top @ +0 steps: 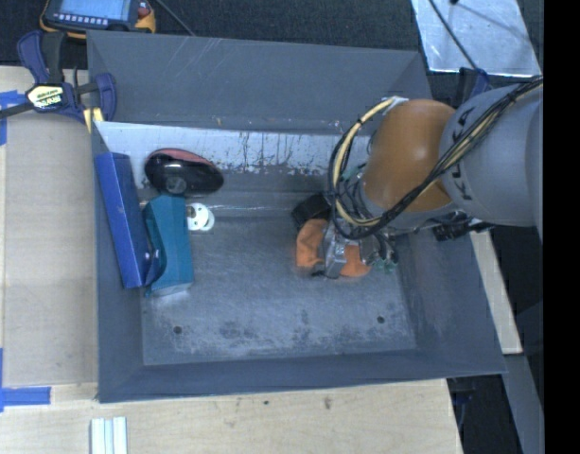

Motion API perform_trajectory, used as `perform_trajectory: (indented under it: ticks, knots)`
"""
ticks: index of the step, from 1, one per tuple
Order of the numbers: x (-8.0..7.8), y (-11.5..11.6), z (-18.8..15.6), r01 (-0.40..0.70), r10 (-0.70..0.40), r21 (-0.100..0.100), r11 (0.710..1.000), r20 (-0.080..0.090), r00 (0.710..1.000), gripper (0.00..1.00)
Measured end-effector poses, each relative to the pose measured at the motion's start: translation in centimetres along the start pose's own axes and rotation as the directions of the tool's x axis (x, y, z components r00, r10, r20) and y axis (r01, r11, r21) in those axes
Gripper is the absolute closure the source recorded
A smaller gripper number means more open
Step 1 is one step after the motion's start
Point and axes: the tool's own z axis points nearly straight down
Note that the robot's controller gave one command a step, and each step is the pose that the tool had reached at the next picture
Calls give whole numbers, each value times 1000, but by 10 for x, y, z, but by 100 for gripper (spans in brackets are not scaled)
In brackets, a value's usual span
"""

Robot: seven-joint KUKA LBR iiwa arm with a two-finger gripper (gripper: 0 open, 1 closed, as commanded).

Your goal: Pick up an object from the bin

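Pincer (341, 261) low over orange lumpy obj (311, 242), nr bin's (271, 353) right edge; apart or together, can't tell. By left edge: blue flat bar (114, 218), teal block (169, 246), black oval thing (182, 170), small white bit (202, 218).

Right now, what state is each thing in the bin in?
Gripper: low over orange thing.
Orange thing: on floor, partly hidden.
Blue board: on edge against left wall.
Teal box: lying against blue board.
Black oval thing: by back wall.
White thing: beside teal box.
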Motion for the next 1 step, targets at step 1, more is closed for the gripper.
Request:
perform_trajectory:
  ticks: [1]
  knots:
    - [-1, -15, -48, 15, -15, 0, 1000, -8, 1000, 100]
